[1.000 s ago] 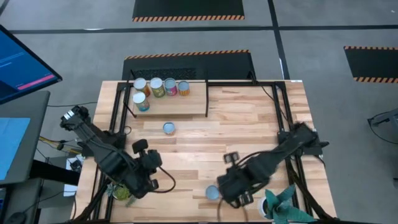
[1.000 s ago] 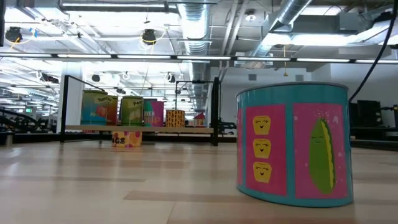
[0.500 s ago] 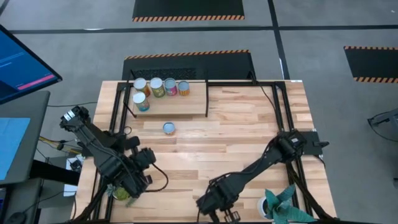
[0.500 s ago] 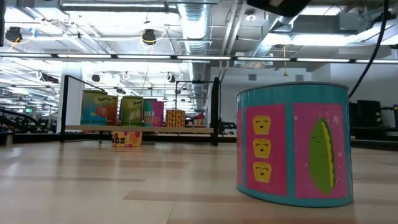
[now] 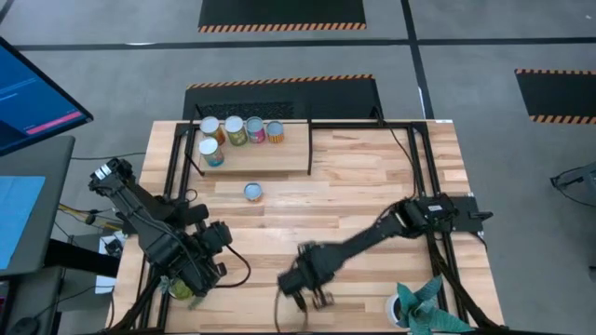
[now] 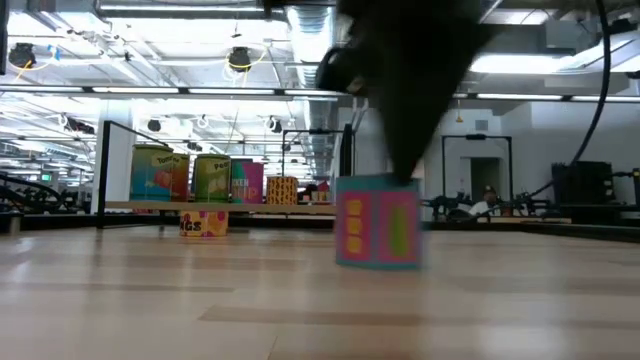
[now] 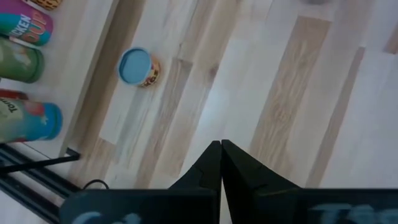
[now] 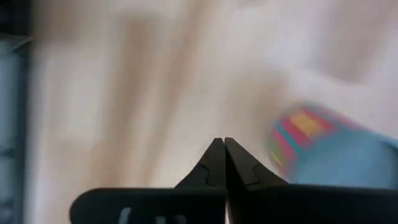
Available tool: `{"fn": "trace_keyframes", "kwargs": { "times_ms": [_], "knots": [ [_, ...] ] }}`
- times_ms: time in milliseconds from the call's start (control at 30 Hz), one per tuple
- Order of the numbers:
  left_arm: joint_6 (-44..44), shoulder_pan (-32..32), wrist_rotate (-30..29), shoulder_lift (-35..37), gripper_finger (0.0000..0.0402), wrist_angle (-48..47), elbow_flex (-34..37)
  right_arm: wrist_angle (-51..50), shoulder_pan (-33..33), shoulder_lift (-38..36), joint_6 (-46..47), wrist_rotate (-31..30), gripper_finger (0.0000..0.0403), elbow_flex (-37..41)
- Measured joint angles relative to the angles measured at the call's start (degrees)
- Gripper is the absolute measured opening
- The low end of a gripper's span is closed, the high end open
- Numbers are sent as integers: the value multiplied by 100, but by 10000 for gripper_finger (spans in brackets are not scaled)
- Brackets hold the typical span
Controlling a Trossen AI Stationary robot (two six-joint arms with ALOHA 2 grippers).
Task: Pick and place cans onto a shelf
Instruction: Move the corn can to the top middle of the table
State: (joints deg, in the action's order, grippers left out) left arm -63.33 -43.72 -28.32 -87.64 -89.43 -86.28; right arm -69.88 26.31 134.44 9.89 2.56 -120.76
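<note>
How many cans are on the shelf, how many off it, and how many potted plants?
Cans on the shelf: 5
Cans off the shelf: 2
Potted plants: 2
Total: 9

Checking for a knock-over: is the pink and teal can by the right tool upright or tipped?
Upright. In the low view the pink and teal can stands on its base on the tabletop, sides vertical, under the right tool.
</note>
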Motion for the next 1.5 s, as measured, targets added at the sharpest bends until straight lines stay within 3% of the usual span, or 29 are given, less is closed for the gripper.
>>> {"fn": "trace_keyframes", "kwargs": {
  "times_ms": [100, 333, 500, 633, 967, 1333, 1500],
  "knots": [
    [9, 0, -2, 0, 0, -11, 0, -243, -291, -54, 332, -395, 6, 3],
    [142, 0, -100, 0, 0, -63, -2, -255, -335, -815, 462, -416, 17, -4],
    [245, 0, -106, 0, 0, -60, 0, 47, -401, -1153, -142, -383, 7, -9],
    [330, 0, -124, -2, 0, -57, 0, 55, -543, -949, -845, 5, 5, -10],
    [268, 0, -189, -4, 0, -62, -2, -949, -1228, -165, -1613, 60, 6, 43],
    [281, 0, -312, -7, 0, -59, -2, -367, -1738, -302, -2032, 59, 6, 1007],
    [443, 0, -401, -7, 0, -59, -2, 349, -1944, -332, -1912, -100, 7, 1160]
  ]
}}
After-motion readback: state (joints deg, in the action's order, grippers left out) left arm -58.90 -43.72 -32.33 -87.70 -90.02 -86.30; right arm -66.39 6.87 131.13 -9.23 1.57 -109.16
